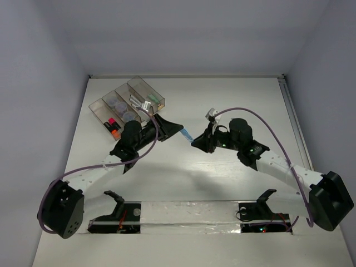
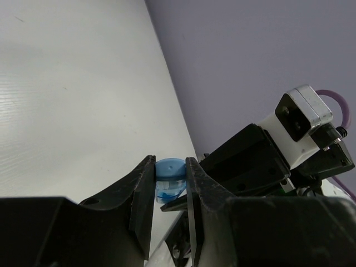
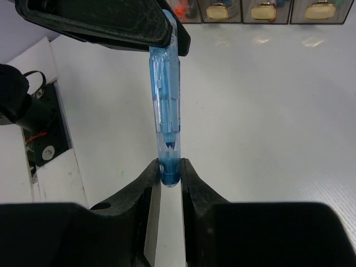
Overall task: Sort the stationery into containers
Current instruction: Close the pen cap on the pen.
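Note:
A clear blue pen [image 1: 186,135] hangs above the table's middle, held at both ends. My left gripper [image 1: 179,129] is shut on its blue cap end [image 2: 169,169], with both fingers pressed against it. My right gripper [image 1: 195,142] is shut on the pen's other blue end [image 3: 169,169]; the clear barrel [image 3: 165,100] runs up to the left gripper's fingers [image 3: 111,22]. The row of four smoky-brown bins [image 1: 94,108] sits at the far left, behind the left gripper. It also shows at the top of the right wrist view [image 3: 289,21].
The bins hold highlighters with orange and pink ends [image 1: 113,127], two grey-blue rolls [image 1: 119,105] and clips with white pens [image 1: 146,103]. The right arm's wrist camera [image 2: 303,114] is close in front of the left gripper. A taped strip [image 1: 189,214] runs along the near edge.

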You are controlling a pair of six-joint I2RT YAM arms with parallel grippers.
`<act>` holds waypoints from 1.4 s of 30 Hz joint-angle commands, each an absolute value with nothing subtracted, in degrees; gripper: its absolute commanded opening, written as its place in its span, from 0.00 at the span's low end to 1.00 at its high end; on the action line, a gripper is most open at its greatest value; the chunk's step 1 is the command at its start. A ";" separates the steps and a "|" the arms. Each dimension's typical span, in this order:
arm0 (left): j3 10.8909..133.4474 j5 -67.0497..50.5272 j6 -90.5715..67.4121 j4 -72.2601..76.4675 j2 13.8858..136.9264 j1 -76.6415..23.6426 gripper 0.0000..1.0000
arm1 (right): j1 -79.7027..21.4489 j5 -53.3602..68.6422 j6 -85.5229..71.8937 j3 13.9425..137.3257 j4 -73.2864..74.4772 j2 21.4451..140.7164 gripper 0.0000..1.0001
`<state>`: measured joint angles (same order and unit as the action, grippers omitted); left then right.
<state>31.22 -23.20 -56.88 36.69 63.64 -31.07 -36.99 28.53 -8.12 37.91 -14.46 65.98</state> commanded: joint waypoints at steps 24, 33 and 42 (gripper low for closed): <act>31.82 -14.33 -55.90 36.03 60.82 -44.29 0.00 | -36.91 21.01 -17.14 47.63 -17.22 61.26 0.00; 28.57 -12.39 -57.65 37.44 61.26 -47.63 0.00 | -36.91 17.49 -14.07 51.41 -15.39 60.99 0.00; 27.16 -13.89 -60.73 42.53 64.51 -51.67 0.00 | -34.19 24.76 -7.29 57.03 -12.92 65.38 0.00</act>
